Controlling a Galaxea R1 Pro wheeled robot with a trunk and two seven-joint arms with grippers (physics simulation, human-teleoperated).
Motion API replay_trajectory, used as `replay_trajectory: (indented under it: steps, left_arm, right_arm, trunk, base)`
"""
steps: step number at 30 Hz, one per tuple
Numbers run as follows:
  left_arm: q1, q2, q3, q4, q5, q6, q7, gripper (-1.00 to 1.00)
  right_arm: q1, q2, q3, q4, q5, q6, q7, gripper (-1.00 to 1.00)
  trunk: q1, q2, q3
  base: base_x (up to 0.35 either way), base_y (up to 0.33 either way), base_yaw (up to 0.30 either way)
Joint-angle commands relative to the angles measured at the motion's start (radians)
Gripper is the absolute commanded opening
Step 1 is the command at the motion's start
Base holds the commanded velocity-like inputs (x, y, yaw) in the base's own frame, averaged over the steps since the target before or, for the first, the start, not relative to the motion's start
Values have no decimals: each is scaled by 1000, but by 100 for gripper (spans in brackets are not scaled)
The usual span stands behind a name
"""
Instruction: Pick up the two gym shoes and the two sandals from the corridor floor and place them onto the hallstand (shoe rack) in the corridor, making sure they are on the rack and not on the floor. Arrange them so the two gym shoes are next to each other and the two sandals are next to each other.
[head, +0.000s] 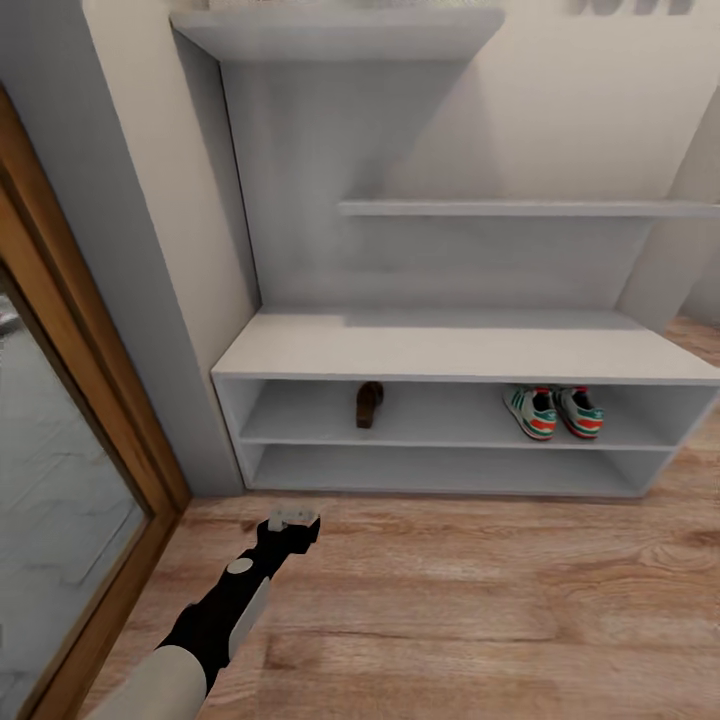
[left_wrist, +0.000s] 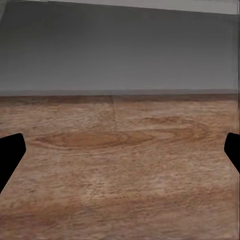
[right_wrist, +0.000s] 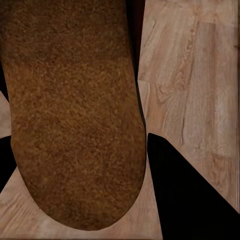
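Hallstand (head: 460, 350) ahead of left claw (head: 293, 517) — gym shoes (head: 553, 412) paired on its upper shelf, one sandal (head: 370, 404) apart. Left claw spread, empty over corridor floor (left_wrist: 120, 165). Right claw (right_wrist: 145, 165) clamps second sandal (right_wrist: 70, 110) — light, soft-faced, probably flexible; grip the edge.

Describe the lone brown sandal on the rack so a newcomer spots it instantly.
Start at the long low white-grey shoe rack against the wall, and look into its upper open shelf. Toward the left end stands one small dark-brown slip-on sandal, alone. The pair of cream-white sneakers with green stripes and red-orange heels sits far right on the same shelf; the sandal is darker, smaller and unpaired.
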Motion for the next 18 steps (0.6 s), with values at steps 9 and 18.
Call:
replay_trajectory:
  steps: [9,18]
  left_arm:
    - [0,0,-2,0,10,0,-1,100]
    - [0,0,-2,0,10,0,-1,100]
  right_arm:
    - [-2,1,-2,-1,8,5,3,-100]
    - [-2,2,-2,-1,8,5,3,-100]
  trunk:
    - [-1,0,-1]
    - [-1,0,-1]
  base:
    - [-323,-84,0]
    - [-60,-17,0]
